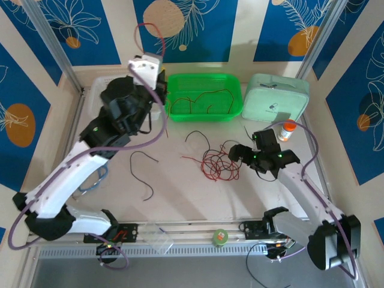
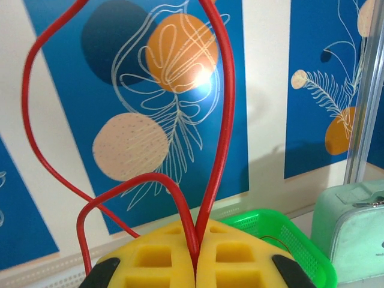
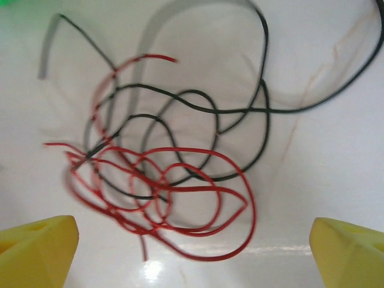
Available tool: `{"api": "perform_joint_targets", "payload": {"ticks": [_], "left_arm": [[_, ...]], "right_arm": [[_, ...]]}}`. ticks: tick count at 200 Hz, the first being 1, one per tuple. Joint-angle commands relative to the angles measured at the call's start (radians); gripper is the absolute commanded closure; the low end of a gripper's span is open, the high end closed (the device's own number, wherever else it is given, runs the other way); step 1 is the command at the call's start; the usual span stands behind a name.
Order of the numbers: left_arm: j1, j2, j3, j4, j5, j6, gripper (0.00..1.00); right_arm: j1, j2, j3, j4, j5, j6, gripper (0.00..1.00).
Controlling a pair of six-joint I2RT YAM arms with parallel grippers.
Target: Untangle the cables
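Starting at the near edge, a green tape roll (image 1: 220,237) is being seen lying on the rail of the table (image 1: 180,204), with a clear plastic piece (image 1: 157,238) to its left. Farther in, on the left half, a loose black cable (image 1: 144,174) is being left lying by itself, apart from the rest.

At the middle of the table, the tangle of cables (image 1: 216,163) is being shown as a knot of red and black loops lying flat. In the right wrist view, red loops are being crossed by black strands that run off toward the right. The right gripper (image 1: 235,153) is being held just beside the tangle's right end, its yellow fingers (image 3: 39,252) being spread wide with nothing gripped between them.

Farther right, a small bottle (image 1: 287,130) with an orange cap is being stood just beside a mint-green case (image 1: 277,99). Left of the case, a green basket (image 1: 204,114) is being used to hold a few thin cables (image 1: 201,99).

At the far left, beside the basket's left end, the left gripper (image 1: 146,60) is being held raised. Its yellow fingers (image 2: 240,264) are being pressed together, pinching a red cable (image 2: 225,120) that is being carried upward in a tall loop against the blue wall.
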Motion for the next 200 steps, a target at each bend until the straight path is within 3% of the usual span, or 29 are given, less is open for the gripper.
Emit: {"api": "perform_joint_targets", "payload": {"ticks": [1, 39, 84, 135, 159, 200], "left_arm": [[0.007, 0.089, 0.042, 0.210, 0.022, 0.092, 1.00], [0.056, 0.324, 0.178, 0.344, 0.054, 0.114, 1.00], [0.097, 0.555, 0.383, 0.383, 0.074, 0.123, 1.00], [0.153, 0.761, 0.385, 0.426, 0.078, 0.001, 1.00], [0.187, 0.881, 0.414, 0.356, 0.102, -0.133, 1.00], [0.243, 1.026, 0.540, 0.083, 0.219, -0.335, 1.00]], "right_arm": [[0.020, -0.075, 0.050, -0.106, -0.056, -0.016, 0.01], [0.079, -0.158, 0.081, -0.160, -0.075, 0.001, 0.01], [0.156, -0.189, 0.094, -0.195, -0.035, 0.016, 0.01], [0.156, -0.186, 0.078, -0.197, -0.032, 0.014, 0.01], [0.156, -0.176, 0.089, -0.202, -0.047, 0.009, 0.01], [0.157, -0.171, 0.109, -0.210, -0.062, 0.006, 0.01]]}}
